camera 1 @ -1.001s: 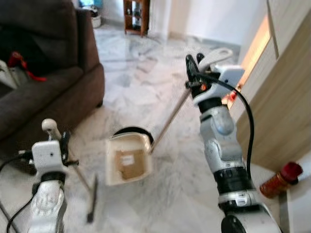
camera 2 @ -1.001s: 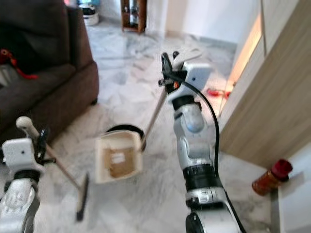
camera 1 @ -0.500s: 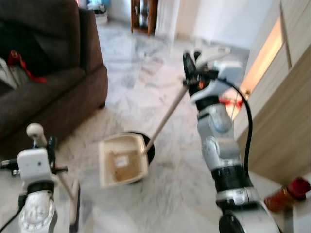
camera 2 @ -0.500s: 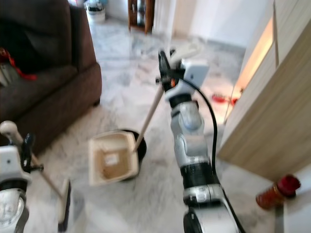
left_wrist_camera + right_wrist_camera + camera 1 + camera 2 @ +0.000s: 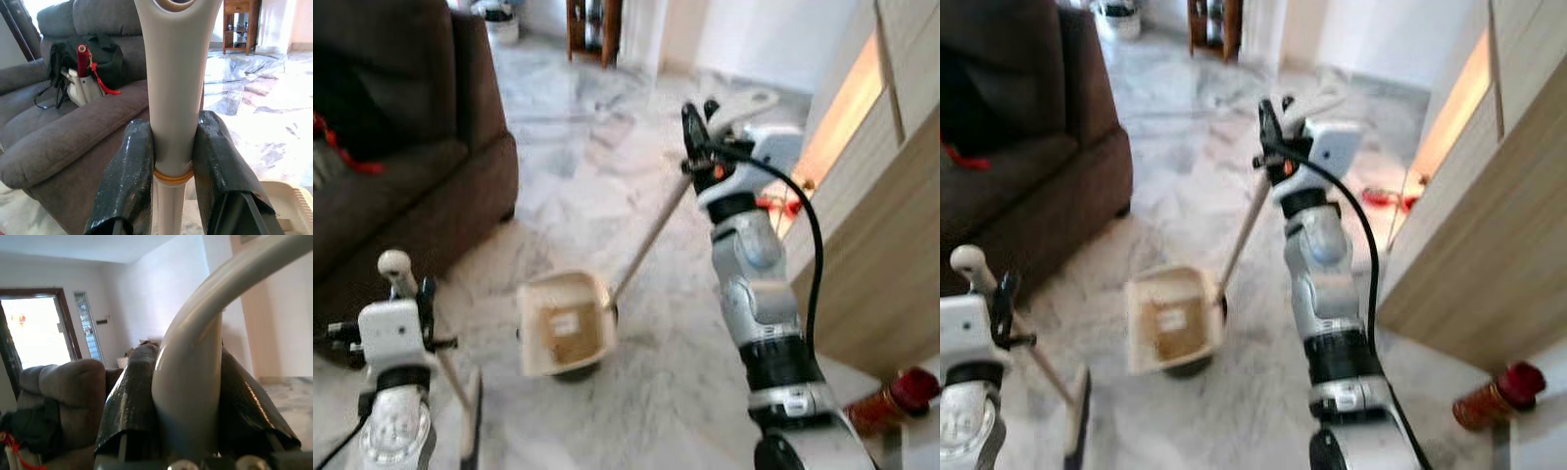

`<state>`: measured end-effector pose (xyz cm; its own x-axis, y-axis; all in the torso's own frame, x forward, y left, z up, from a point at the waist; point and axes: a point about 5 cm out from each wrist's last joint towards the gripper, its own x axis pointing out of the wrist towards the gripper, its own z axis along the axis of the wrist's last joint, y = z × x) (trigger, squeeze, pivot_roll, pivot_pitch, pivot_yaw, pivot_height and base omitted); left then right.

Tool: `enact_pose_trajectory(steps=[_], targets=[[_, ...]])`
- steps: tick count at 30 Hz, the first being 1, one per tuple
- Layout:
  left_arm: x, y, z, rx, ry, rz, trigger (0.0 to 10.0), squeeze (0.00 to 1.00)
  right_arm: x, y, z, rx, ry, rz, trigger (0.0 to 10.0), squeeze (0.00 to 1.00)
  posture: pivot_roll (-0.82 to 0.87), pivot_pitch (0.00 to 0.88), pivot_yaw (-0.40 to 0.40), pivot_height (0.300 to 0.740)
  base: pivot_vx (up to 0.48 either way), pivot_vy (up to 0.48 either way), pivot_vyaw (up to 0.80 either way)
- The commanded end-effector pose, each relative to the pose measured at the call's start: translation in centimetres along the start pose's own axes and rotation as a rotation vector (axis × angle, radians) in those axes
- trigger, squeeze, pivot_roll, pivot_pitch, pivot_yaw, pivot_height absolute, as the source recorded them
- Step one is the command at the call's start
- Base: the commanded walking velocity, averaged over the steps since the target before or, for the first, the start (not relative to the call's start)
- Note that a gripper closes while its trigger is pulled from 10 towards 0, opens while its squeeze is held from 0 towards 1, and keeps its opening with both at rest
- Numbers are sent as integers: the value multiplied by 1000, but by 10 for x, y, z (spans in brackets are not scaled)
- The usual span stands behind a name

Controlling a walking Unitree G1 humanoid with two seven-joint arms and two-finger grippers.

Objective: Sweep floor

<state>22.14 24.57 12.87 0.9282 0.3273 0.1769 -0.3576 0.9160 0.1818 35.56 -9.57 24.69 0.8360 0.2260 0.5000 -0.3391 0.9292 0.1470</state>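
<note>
A cream dustpan point(image 5: 563, 323) with brown dirt in it is held tilted over a black bin. Its long pale handle point(image 5: 646, 235) slants up to my right gripper point(image 5: 698, 132), which is shut on the curved top of the handle point(image 5: 190, 372); black fingers point(image 5: 129, 401) press both sides. At the lower left my left gripper point(image 5: 423, 304) is shut on the broom handle point(image 5: 176, 98), fingers point(image 5: 129, 186) clamped around it. The knob of the broom point(image 5: 391, 262) sticks up above the gripper. The broom head point(image 5: 470, 431) rests on the floor left of the pan.
A dark brown sofa point(image 5: 391, 166) fills the left side, with a black bag and red tassel point(image 5: 85, 66) on it. A wooden cabinet point(image 5: 891, 245) lines the right, with a red-capped bottle point(image 5: 896, 397) near its foot. A small red object point(image 5: 783, 204) lies by the cabinet.
The whole picture has swayed, so the camera moved. Both grippers stay shut on their handles. The broom head sits a little lower and further left of the dustpan.
</note>
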Motion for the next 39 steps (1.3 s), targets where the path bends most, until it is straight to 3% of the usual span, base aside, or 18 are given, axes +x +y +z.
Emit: enact_pose_trajectory(steps=[1, 17, 24, 39], targets=[[4, -3, 13, 14, -58, -3, 10000, 0, 4, -4, 17, -15, -69, -6, 10000, 0, 53, 74, -15, 740, 322, 0, 0], [5, -4, 15, 9, -64, 1, 10000, 0, 4, 1, 20, -6, -70, 9, 10000, 0, 50, 94, -16, 740, 319, 0, 0], [6, -6, 16, -3, -75, -16, 10000, 0, 4, 8, 21, 7, -79, 28, 10000, 0, 51, 98, -15, 740, 0, 0, 0], [6, -10, 17, 2, -81, -37, 10000, 0, 0, 39, 44, -97, -218, 145, 10000, 0, 46, 102, -10, 740, 0, 0, 0]])
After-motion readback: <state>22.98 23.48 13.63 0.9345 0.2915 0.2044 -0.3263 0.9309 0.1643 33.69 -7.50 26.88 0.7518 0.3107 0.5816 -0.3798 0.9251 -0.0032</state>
